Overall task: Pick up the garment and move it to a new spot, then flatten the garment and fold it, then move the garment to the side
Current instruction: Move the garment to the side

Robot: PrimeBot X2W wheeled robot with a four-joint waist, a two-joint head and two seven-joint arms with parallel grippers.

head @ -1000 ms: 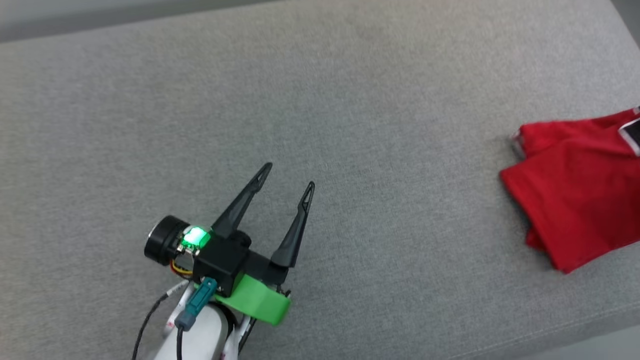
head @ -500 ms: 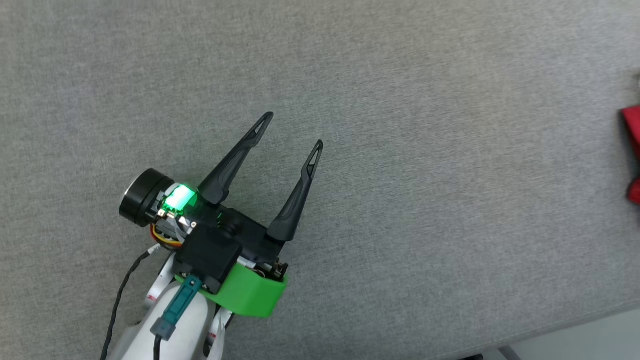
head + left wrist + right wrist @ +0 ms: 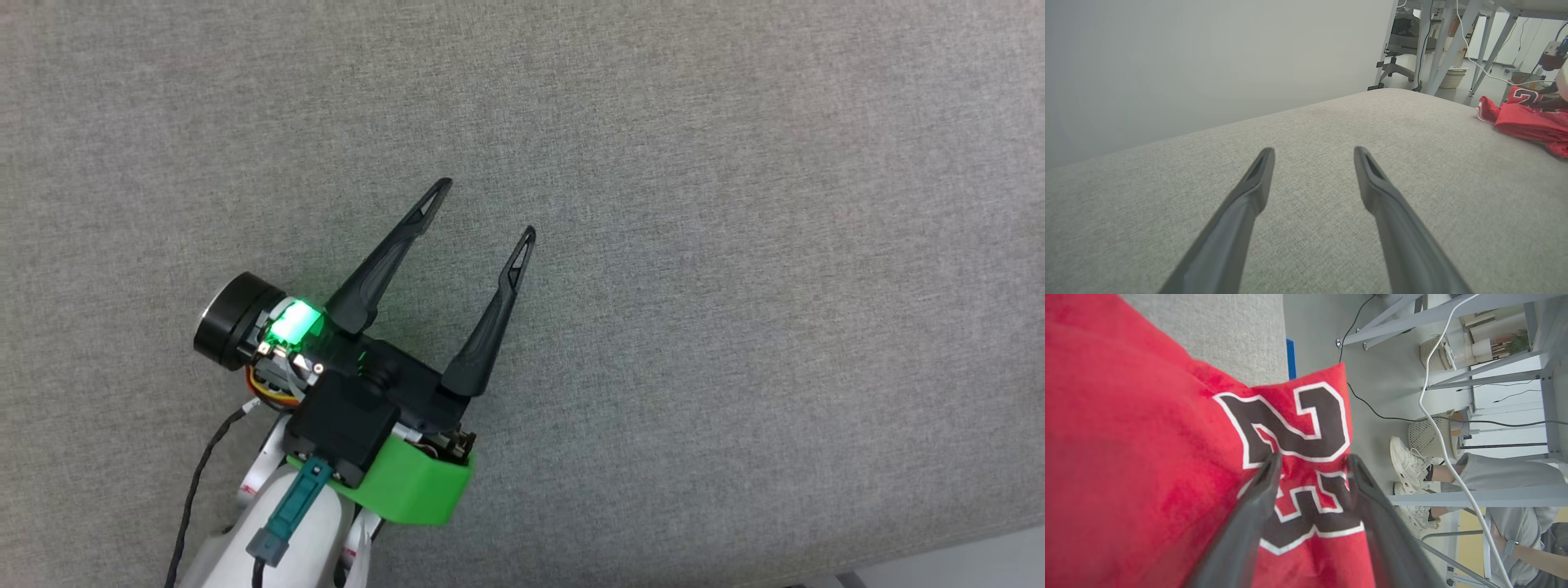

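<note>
The grey upholstered surface (image 3: 735,204) has slid across the head view since a second ago. This is a swing of the camera toward the robot's left, not a move of anything lying on the surface. The garment (image 3: 1527,122), a red jersey that lay at the right of that view a second ago, is seen from the left wrist as a low, compact bundle. It lies at the far right end of the surface, close to its edge and well apart from the left gripper (image 3: 485,208). The left gripper hovers over bare fabric with its jaws spread as wide as before and nothing between them. In the right wrist view the right gripper (image 3: 1313,456) is directly over the jersey (image 3: 1147,437). Its jaws have just parted from a closed pinch to a moderate gap. The black, white-outlined number print (image 3: 1298,428) shows between the fingers, and no fold is visibly clamped. Whether a fingertip still touches the cloth cannot be told. The parting of the jaws reads as a release of the bundle at the side, so the last step of the task appears to be done or nearly done.
</note>
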